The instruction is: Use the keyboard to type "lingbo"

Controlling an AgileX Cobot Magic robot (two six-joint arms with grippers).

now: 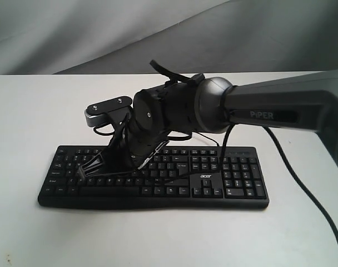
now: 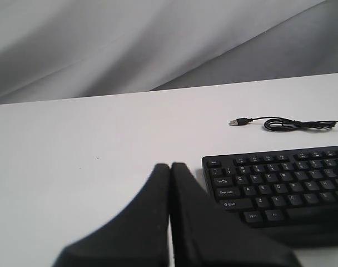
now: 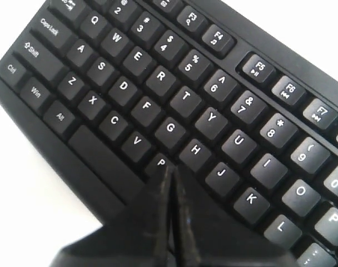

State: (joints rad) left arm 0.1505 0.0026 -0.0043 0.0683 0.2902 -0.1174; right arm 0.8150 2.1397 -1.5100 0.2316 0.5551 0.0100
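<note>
1. Broadly, the keyboard lies flat across the lower middle of the exterior frame on the white table, with its long front edge toward the camera and its number pad at the right.
2. My right gripper reaches in from the right of that frame and slants down over the letter block, left of centre. Its jaws are pressed together into one blunt tip and hold nothing. In the right wrist view the tip covers part of the B key; I cannot tell whether it touches the cap.
3. My left gripper is likewise closed and empty. It sits above bare table, near the keyboard's Esc-and-Tab corner.
4. The USB cable lies loose on the table beyond the function-key edge, with its plug free.
5. Handling, as I judge it: the body is light, stiff plastic and is likely to slide on the smooth table if pushed at a slant. The caps are sprung and closely spaced.
6. Hold: none is needed. Contact belongs on the middle of a single cap, pressed straight down and gently with the closed tip, since a broad tip could catch a neighbouring key.
</note>
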